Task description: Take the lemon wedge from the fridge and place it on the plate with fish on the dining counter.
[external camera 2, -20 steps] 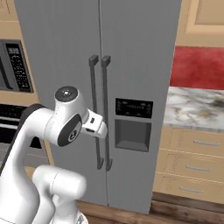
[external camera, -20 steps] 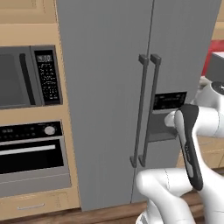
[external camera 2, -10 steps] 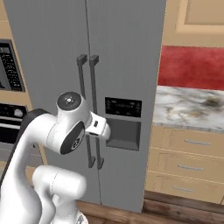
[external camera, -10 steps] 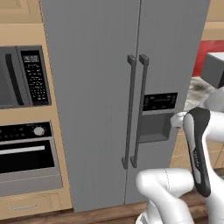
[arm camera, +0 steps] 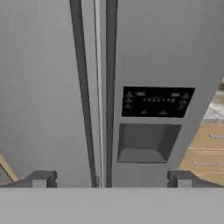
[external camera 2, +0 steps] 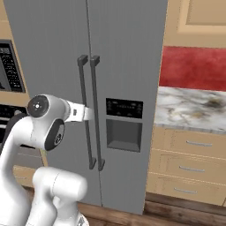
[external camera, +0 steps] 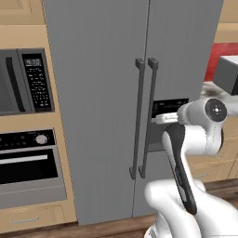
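facing the closed fridge (arm camera: 52,87), the gripper (arm camera: 109,178) hangs with fingers spread wide, empty, before its dark handles (arm camera: 94,87).

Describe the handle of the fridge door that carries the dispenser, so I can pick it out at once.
Start at the tall grey fridge between the oven wall and the marble-topped drawers. Two dark vertical bar handles flank its centre seam. Yours is the right-hand handle, closest to the black dispenser panel, unlike its twin, the left-hand handle.
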